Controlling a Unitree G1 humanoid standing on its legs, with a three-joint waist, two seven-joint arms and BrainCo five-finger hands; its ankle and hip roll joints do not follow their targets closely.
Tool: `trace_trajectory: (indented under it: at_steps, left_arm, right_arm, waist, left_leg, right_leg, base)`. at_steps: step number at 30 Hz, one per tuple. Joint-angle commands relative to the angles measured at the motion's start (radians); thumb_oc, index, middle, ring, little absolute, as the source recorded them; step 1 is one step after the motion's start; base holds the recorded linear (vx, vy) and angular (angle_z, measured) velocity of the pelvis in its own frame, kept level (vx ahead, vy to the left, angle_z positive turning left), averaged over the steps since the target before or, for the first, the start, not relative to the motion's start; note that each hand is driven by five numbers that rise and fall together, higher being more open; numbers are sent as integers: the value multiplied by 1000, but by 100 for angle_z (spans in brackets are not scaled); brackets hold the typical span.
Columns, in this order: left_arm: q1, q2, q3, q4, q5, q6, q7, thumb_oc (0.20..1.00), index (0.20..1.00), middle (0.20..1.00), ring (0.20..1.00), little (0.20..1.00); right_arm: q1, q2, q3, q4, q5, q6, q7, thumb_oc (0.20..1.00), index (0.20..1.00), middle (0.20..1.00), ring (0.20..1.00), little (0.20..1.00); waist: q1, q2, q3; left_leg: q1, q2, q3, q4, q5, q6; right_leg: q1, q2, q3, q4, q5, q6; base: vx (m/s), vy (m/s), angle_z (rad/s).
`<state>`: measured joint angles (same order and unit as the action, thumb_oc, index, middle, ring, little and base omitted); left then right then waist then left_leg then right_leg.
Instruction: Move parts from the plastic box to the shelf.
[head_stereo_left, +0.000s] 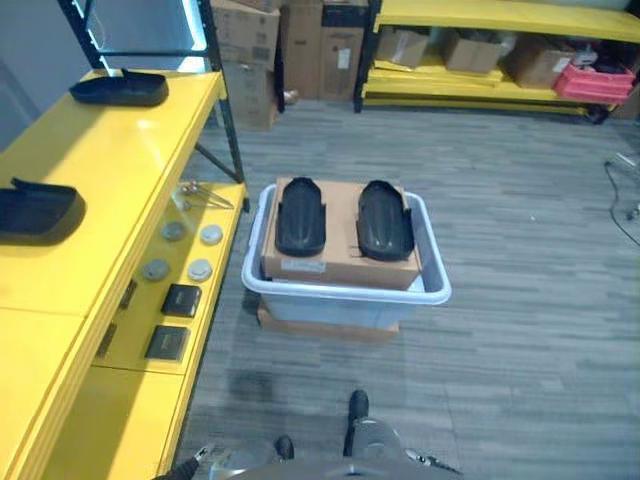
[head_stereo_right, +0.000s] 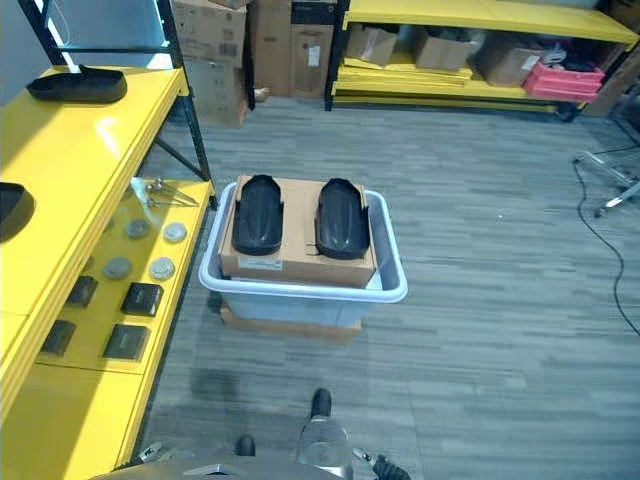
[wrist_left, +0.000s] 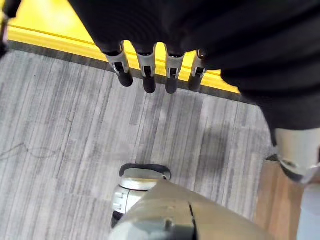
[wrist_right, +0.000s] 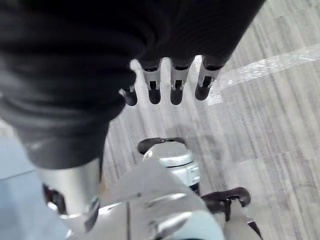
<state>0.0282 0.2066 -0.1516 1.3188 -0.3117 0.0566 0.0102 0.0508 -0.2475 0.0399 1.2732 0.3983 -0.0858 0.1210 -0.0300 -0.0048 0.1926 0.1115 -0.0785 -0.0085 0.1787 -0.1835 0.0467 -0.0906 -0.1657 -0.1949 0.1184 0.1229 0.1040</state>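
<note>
Two black parts (head_stereo_left: 301, 216) (head_stereo_left: 385, 220) are lying side by side on a cardboard box (head_stereo_left: 340, 265) that is sitting inside the plastic box (head_stereo_left: 345, 292) on the floor. Two more black parts (head_stereo_left: 118, 89) (head_stereo_left: 38, 211) are resting on the yellow shelf (head_stereo_left: 100, 170) to the robot's left. The left hand (wrist_left: 150, 70) is hanging over the floor beside the shelf edge, fingers straight, apart, holding nothing. The right hand (wrist_right: 170, 82) is hanging likewise, fingers relaxed and empty.

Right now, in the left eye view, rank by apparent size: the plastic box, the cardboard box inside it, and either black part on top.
1. plastic box
2. cardboard box
3. The two black parts look alike, so they tie.
</note>
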Motion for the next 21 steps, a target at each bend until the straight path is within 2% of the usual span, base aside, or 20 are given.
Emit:
trace_trajectory:
  at_steps: [1, 3, 4, 5, 6, 7, 9, 10, 11, 12, 14, 17, 21]
  left_arm:
    - [-40, 13, 29, -1, -33, -35, 5, 1000, 1000, 1000, 1000, 1000]
    - [-45, 11, 43, 1, -54, -35, 11, 1000, 1000, 1000, 1000, 1000]
    - [-46, 9, 46, 2, -58, -36, 14, 1000, 1000, 1000, 1000, 1000]
    - [-49, 5, 54, 0, -88, -34, 26, 1000, 1000, 1000, 1000, 1000]
    - [-51, 4, 61, -7, -97, -31, 28, 1000, 1000, 1000, 1000, 1000]
    - [-62, 5, 70, -16, -105, -23, 34, 1000, 1000, 1000, 1000, 1000]
    - [-70, 7, 73, -15, -105, -21, 33, 1000, 1000, 1000, 1000, 1000]
    - [-76, 10, 79, -6, -104, -27, 35, 1000, 1000, 1000, 1000, 1000]
    - [-80, 14, 81, 0, -101, -29, 34, 1000, 1000, 1000, 1000, 1000]
    - [-79, 17, 80, 1, -97, -29, 31, 1000, 1000, 1000, 1000, 1000]
    - [-83, 28, 84, 5, -70, -11, 19, 1000, 1000, 1000, 1000, 1000]
    - [-89, 37, 82, 8, -66, 2, 24, 1000, 1000, 1000, 1000, 1000]
    - [-72, 40, 64, -16, -74, -6, 41, 1000, 1000, 1000, 1000, 1000]
  right_arm:
    - [-30, -29, 34, 19, 24, -16, -31, 1000, 1000, 1000, 1000, 1000]
    - [-41, -47, 36, 18, 15, -5, -38, 1000, 1000, 1000, 1000, 1000]
    - [-43, -50, 36, 18, 10, -5, -38, 1000, 1000, 1000, 1000, 1000]
    - [-48, -69, 38, 16, 5, -1, -32, 1000, 1000, 1000, 1000, 1000]
    - [-47, -83, 38, 7, 6, 2, -29, 1000, 1000, 1000, 1000, 1000]
    - [-46, -95, 37, -4, 17, 3, -34, 1000, 1000, 1000, 1000, 1000]
    - [-47, -101, 32, -4, 21, -1, -35, 1000, 1000, 1000, 1000, 1000]
    - [-50, -104, 21, -3, 14, -3, -36, 1000, 1000, 1000, 1000, 1000]
    - [-45, -105, 12, -7, 3, -12, -40, 1000, 1000, 1000, 1000, 1000]
    - [-41, -104, 9, -9, 0, -16, -44, 1000, 1000, 1000, 1000, 1000]
    - [-21, -104, 0, -23, 19, -32, -59, 1000, 1000, 1000, 1000, 1000]
    - [-19, -100, 1, -41, 51, -57, -70, 1000, 1000, 1000, 1000, 1000]
    - [-10, -77, 7, -92, 86, -88, -93, 1000, 1000, 1000, 1000, 1000]
  waist:
    - [-8, -31, -21]
    - [-11, -24, -30]
    - [-11, -22, -32]
    - [-4, -28, -30]
    - [8, -33, -17]
    - [24, -42, 1]
    - [34, -35, 20]
    - [38, -35, 28]
    - [40, -27, 37]
    - [41, -19, 40]
    - [36, -10, 44]
    - [37, -9, 20]
    - [42, -2, 1]
  left_leg:
    - [31, 125, 70, 121, -21, -45]
    - [19, 168, 74, 210, 64, -77]
    - [13, 176, 74, 227, 80, -83]
    - [-66, 200, 58, 416, 182, -109]
    - [-172, 193, 28, 571, 213, -110]
    - [-292, 159, 18, 638, 216, -96]
    - [-334, 160, 33, 596, 194, -88]
    - [-318, 171, 77, 431, 179, -81]
    - [-288, 194, 136, 226, 211, -96]
    - [-292, 200, 139, 174, 240, -106]
    - [-294, 226, 139, 113, 284, -126]
    - [-231, 186, 106, 20, 198, -109]
    - [-181, 165, 107, -45, 187, -111]
  right_leg:
    - [-69, -8, 18, 44, -28, 40]
    - [-61, 19, 2, 54, -64, 8]
    - [-59, 24, -2, 53, -68, 2]
    - [-33, 40, -11, 37, -82, -29]
    - [-7, 51, -10, 23, -89, -50]
    - [18, 51, -9, 7, -94, -59]
    - [39, 59, -11, 2, -98, -56]
    - [66, 52, -29, -12, -102, -42]
    - [98, 53, -50, -41, -102, -26]
    - [106, 53, -49, -44, -104, -22]
    - [133, 43, -49, -54, -109, -16]
    - [123, 22, -42, -51, -113, 5]
    - [117, 15, -60, -70, -105, 19]
  base:
    - [258, -213, 4]
    - [197, -175, 3]
    - [119, -180, 3]
    - [116, -226, 1]
    - [126, -263, 13]
    - [52, -134, -5]
    - [71, -11, -16]
    - [165, 102, -1]
    - [162, 119, 1]
    - [145, 124, -5]
    - [148, 140, 4]
    - [86, 138, 4]
    - [16, 59, -6]
